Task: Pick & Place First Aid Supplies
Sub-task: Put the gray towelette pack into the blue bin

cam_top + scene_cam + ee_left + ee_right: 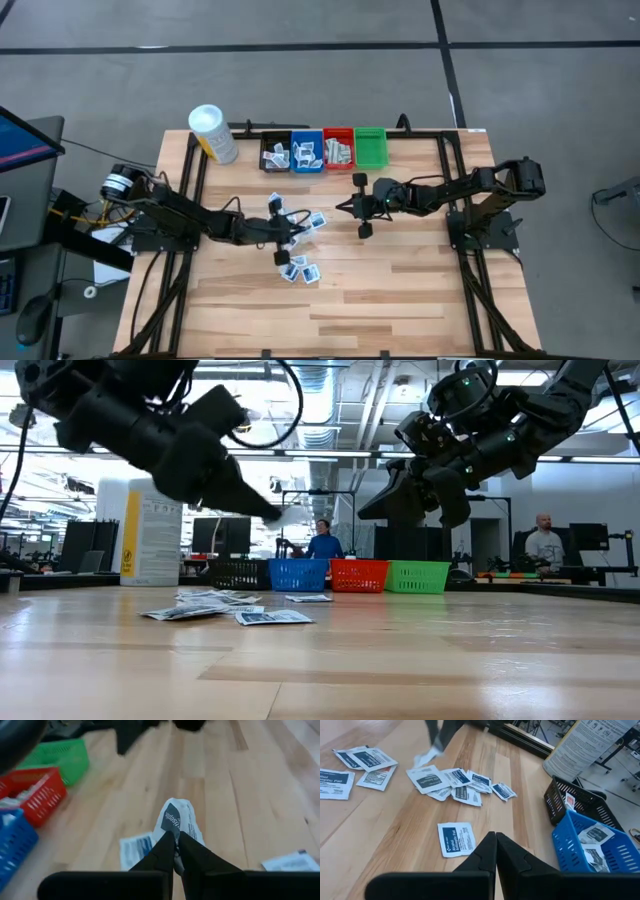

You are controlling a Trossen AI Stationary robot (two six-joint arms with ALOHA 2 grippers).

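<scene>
Several first aid supplies, small white packets with blue or dark marks, lie scattered on the wooden table [400, 290], near its middle [300, 268] [455, 839]. My left gripper [175, 840] [288, 232] hangs above them, shut on one white packet [177, 817] with a dark mark. This packet also shows in the right wrist view [427, 756] and in the low view [296, 511]. My right gripper [496, 840] [345, 207] hovers shut and empty above the table, to the right of the pile. My left gripper pinches the packet's near end [173, 833] between its two fingertips. The fingers slant down and come from the table's left. The packet sticks out beyond the fingertips, slightly bowed, lifted clear of the table and of the packets under it.
A black bin [275, 155], a blue bin [306, 152], a red bin [338, 148] and a green bin [370, 147] stand in a row at the table's far edge; the first three hold packets. A white container with a yellow stripe [213, 133] stands left of them. People show in the room beyond [322, 540].
</scene>
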